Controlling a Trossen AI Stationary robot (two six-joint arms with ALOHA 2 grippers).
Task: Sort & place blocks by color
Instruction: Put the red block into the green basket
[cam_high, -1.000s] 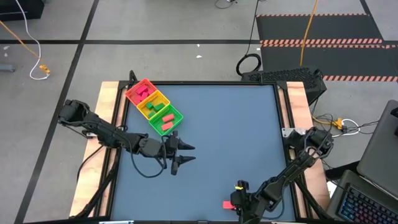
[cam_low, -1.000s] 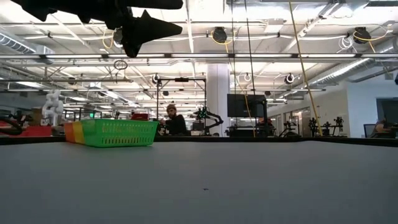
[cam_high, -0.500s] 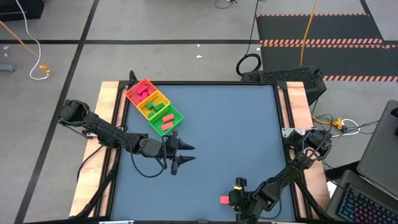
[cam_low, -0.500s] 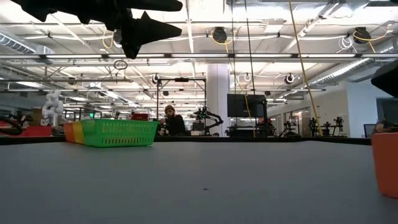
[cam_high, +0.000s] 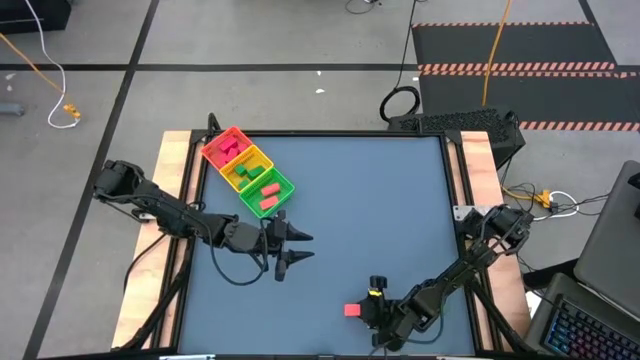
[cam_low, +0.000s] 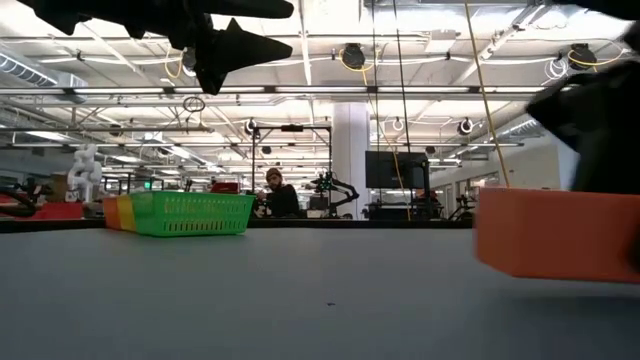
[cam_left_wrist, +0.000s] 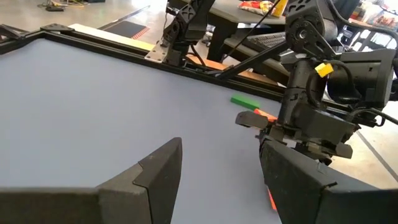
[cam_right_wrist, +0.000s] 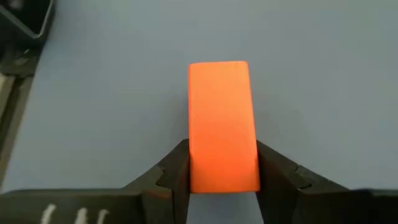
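Observation:
My right gripper (cam_high: 362, 310) is near the table's near edge, shut on an orange-red brick (cam_high: 352, 310). That brick fills the right of the low view (cam_low: 555, 235). My left gripper (cam_high: 297, 255) hangs open above the table's left half, just near of the tray (cam_high: 291, 186). The tray holds several pink-red and green blocks (cam_high: 266, 194) in its three compartments. In the left wrist view a green brick (cam_left_wrist: 245, 101) lies on the table beyond the right gripper. My right gripper pinches the orange-red brick between its two fingers (cam_right_wrist: 174, 171), which sit on the two long sides at its near end (cam_right_wrist: 221, 177). The fingers run along the brick and slant down from the table's right. The brick lies flat in the hold, seemingly just above the table.
The red-yellow-green tray (cam_low: 190, 213) sits at the table's far left corner. A black frame and wooden side boards (cam_high: 172, 170) border the blue table top. A wide bare stretch (cam_high: 380, 210) lies between the tray and my right gripper. A person sits far off in the room (cam_low: 280, 195).
My right gripper has carried the orange-red brick toward the table's left and a little toward its far edge. In the low view the brick has come in from the right and now fills that side. The left arm has kept still.

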